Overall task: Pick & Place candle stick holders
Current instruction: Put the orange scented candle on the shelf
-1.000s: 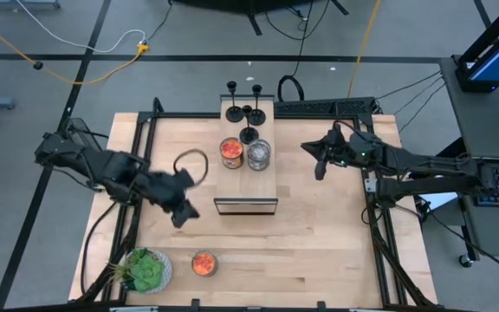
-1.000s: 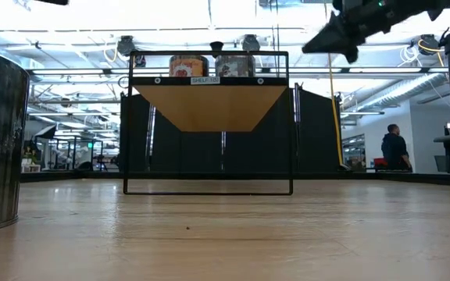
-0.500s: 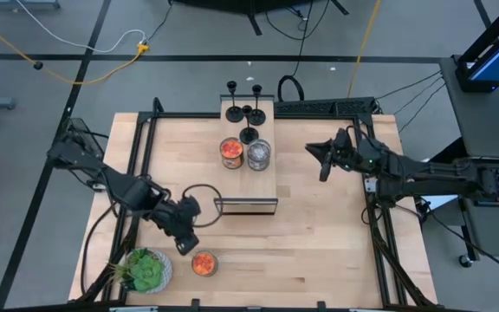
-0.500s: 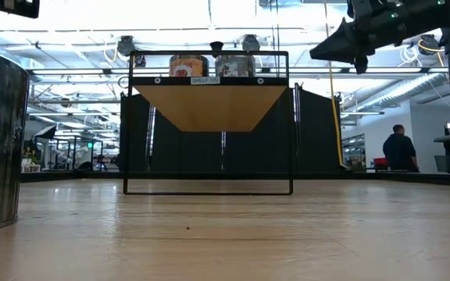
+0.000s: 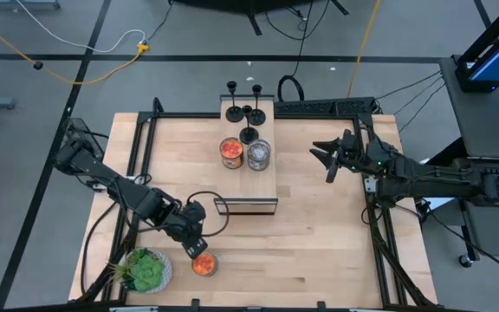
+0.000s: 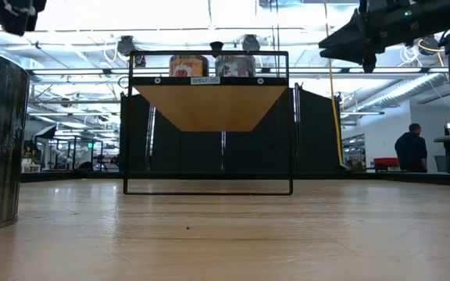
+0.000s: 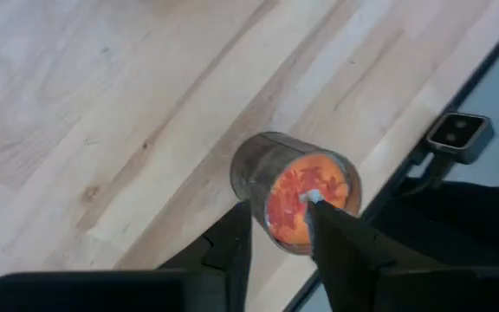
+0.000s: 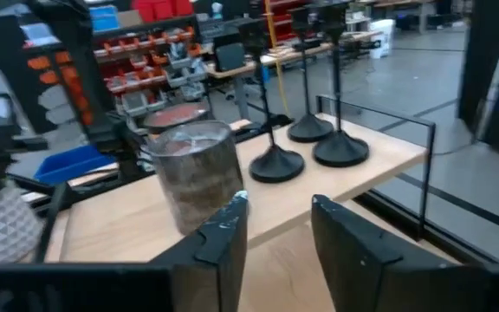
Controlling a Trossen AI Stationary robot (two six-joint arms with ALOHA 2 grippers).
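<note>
— What do we see, going from the left of the overhead frame?

— Lower left, the left gripper [image 5: 199, 249] hangs over an orange-topped can [image 5: 204, 264] beside the potted plant [image 5: 148, 271]; its fingers [image 7: 229, 251] stand slightly apart above the can's rim, gripping nothing; a second ago it was higher, nearer the frame's middle.

— And the candle stick holders [image 5: 247, 111]?

— Top centre, on the shelf [image 5: 248, 178] behind two cans [image 5: 244, 152]; each stands upright, long axis vertical, cup up, base flat; we see them unmoved.

— The right side?

— The right gripper [image 5: 327, 159] hovers right of the shelf, jaws parted, empty; it has drifted slightly rightward.
</note>
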